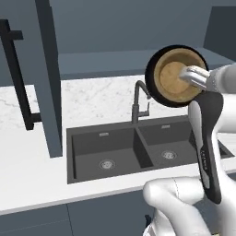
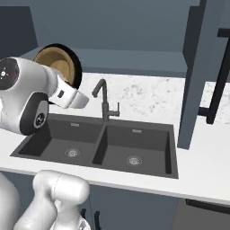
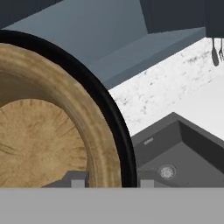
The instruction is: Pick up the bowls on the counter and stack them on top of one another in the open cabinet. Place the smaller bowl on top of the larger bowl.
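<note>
One bowl [image 1: 171, 78] is tan wood inside and glossy black outside. It is tipped up on edge in the air above the right side of the sink. My gripper [image 1: 197, 76] is shut on its right rim. In the hand view one fingertip [image 3: 78, 179] lies on the wooden inside [image 3: 43, 131] and the other is outside the black rim [image 3: 119, 127]. From the right base view the wooden bowl [image 2: 57, 63] and its black rim [image 2: 77, 67] show behind my forearm. The open cabinet's shelf [image 1: 106, 62] runs behind the counter [image 1: 97, 97].
A dark double sink [image 1: 110, 152] with a black faucet [image 1: 137, 103] is set in the counter below the bowl. The open cabinet door [image 1: 48, 78] with its black bar handle [image 1: 18, 78] stands out over the counter at left; it is at right in the right base view [image 2: 197, 76].
</note>
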Tool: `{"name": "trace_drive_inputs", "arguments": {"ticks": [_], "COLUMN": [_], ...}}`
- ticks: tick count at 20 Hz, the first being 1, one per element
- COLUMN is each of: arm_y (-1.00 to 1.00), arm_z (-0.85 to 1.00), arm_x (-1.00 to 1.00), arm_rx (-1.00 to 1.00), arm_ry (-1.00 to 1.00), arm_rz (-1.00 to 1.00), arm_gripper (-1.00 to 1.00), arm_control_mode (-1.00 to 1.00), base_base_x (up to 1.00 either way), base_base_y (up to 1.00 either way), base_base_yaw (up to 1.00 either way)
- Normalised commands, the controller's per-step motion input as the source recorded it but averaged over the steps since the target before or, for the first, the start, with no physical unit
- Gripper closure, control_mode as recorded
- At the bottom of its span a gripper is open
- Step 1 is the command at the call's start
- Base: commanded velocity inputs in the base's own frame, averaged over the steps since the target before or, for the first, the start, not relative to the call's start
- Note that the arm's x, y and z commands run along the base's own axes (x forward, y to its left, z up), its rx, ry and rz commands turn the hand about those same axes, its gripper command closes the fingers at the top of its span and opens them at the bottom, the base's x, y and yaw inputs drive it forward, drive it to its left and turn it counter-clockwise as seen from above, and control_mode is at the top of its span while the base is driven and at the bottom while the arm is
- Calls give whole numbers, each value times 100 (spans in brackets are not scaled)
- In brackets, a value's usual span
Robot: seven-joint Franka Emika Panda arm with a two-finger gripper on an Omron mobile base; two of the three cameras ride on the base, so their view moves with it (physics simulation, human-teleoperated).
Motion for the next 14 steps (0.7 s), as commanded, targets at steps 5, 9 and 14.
{"name": "trace_drive_inputs", "arguments": {"ticks": [5, 9, 14], "arm_y": [0, 0, -5], "arm_z": [92, 40, -8], "arm_x": [76, 49, 5], "arm_rx": [0, 0, 0], "arm_ry": [21, 27, 5], "arm_rz": [-4, -5, 0], "arm_gripper": [100, 100, 100], "arm_control_mode": [-100, -100, -100], "base_base_x": [0, 0, 0], "base_base_y": [0, 0, 0], "base_base_yaw": [0, 0, 0]}}
